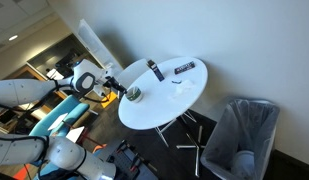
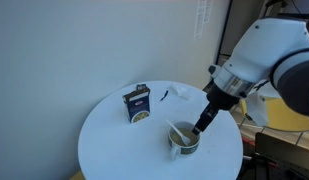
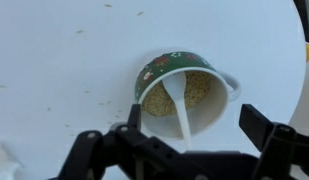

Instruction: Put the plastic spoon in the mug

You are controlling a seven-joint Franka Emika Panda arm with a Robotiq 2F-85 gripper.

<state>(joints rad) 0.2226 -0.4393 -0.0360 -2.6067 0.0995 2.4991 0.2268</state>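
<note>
The mug (image 3: pixel 184 92) is small and round, with a green patterned outside, a pale inside and a grainy filling. It stands on the round white table (image 3: pixel 54 60). The white plastic spoon (image 3: pixel 179 105) rests in the mug, bowl down in the filling and handle leaning over the rim towards me. My gripper (image 3: pixel 194 118) is open just above the mug, one finger on each side of the spoon handle, not touching it. The mug (image 1: pixel 134 94) (image 2: pixel 184 144), the spoon (image 2: pixel 177 130) and the gripper (image 1: pixel 120 90) (image 2: pixel 201 124) show in both exterior views.
A blue box (image 2: pixel 138 103) and a black bar (image 2: pixel 181 93) lie on the table behind the mug. The black bar lies at the far side of the table. A dark bin (image 1: pixel 239 140) stands on the floor beside the table legs.
</note>
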